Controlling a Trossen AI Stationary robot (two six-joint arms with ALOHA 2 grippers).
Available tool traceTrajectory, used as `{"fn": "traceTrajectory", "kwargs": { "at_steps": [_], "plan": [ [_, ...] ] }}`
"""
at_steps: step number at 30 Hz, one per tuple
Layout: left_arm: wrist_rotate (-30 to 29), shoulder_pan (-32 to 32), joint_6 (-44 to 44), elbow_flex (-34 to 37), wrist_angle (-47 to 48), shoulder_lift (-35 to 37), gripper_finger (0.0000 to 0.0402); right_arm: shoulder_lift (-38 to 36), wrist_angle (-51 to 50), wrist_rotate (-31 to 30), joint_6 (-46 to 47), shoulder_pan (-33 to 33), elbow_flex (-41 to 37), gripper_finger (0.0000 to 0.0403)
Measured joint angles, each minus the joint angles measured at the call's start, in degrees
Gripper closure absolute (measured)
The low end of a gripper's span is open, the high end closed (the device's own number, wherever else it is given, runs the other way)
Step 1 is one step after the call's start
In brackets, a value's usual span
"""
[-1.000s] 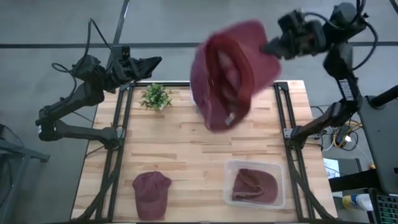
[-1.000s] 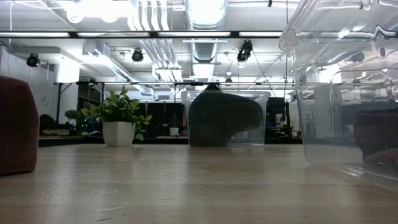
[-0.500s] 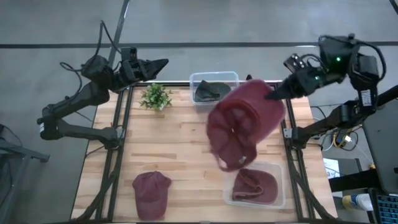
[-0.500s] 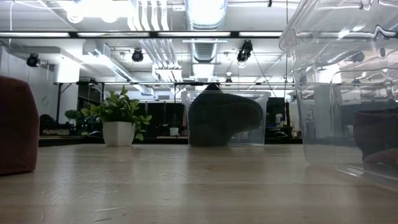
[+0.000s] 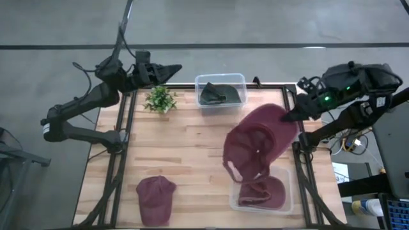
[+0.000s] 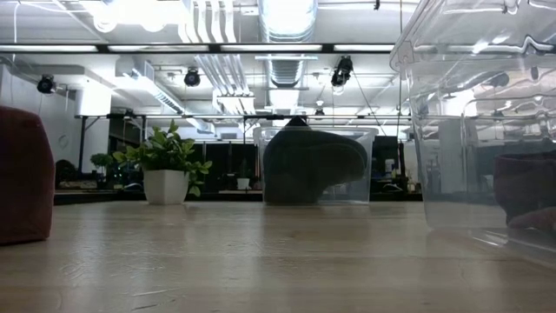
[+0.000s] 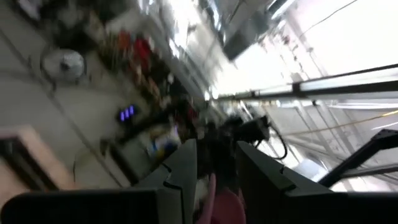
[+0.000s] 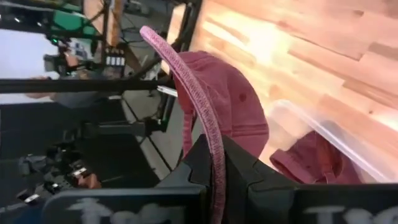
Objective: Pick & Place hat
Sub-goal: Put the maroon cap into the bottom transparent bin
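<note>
A maroon hat [image 5: 259, 148] hangs in the air at the table's right side, its hollow inside facing up, partly over a clear bin [image 5: 286, 201] near the right front. My right gripper [image 5: 289, 116] is shut on it. That bin holds another maroon hat [image 5: 261, 193]. A third maroon hat [image 5: 155, 195] lies crown up on the table at the near left. My left gripper [image 5: 174, 68] hovers open past the table's far left edge, with nothing between its fingers [image 7: 186, 168]. My right gripper pinches a thin stitched edge of the hat [image 8: 210, 146] between its two fingers, at the hat's far right side [image 5: 283, 119]. The fingers come from the table's right, slanting down. The hat hangs below and left of them, clear of the table.
A second clear bin [image 5: 220, 80] with a dark hat [image 5: 217, 94] stands at the far middle. A small potted plant [image 5: 160, 99] sits at the far left. Black frame rails [image 5: 124, 140] run along both sides. The table's middle is bare wood.
My right gripper has swung from above the table's far edge toward the right and near side, sinking and tipping downward. The maroon hat has gone with it, from over the far middle to above the near right bin. My left gripper has drifted a little toward the right.
</note>
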State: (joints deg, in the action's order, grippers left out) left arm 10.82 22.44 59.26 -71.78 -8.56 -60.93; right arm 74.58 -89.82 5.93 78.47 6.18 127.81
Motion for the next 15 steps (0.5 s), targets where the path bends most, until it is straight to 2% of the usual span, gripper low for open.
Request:
{"fn": "traceTrajectory", "kwargs": {
  "at_steps": [2, 6, 15],
  "plan": [
    [2.91, 0.0, 2.27, 0.38, 1.82, -0.5, 0.0296, 0.45, -0.03, -2.97, 0.89, 1.14, -0.36, 0.0392],
    [8.69, -0.54, 0.99, 1.1, 7.67, -1.59, 0.0296, 1.34, 0.0, -9.86, -1.7, 1.48, -0.4, 0.0392],
    [10.47, -3.09, -0.76, 1.13, 21.49, -3.33, 0.0296, 2.69, 8.34, -29.52, -11.92, 1.44, -0.49, 0.0392]
  ]
}}
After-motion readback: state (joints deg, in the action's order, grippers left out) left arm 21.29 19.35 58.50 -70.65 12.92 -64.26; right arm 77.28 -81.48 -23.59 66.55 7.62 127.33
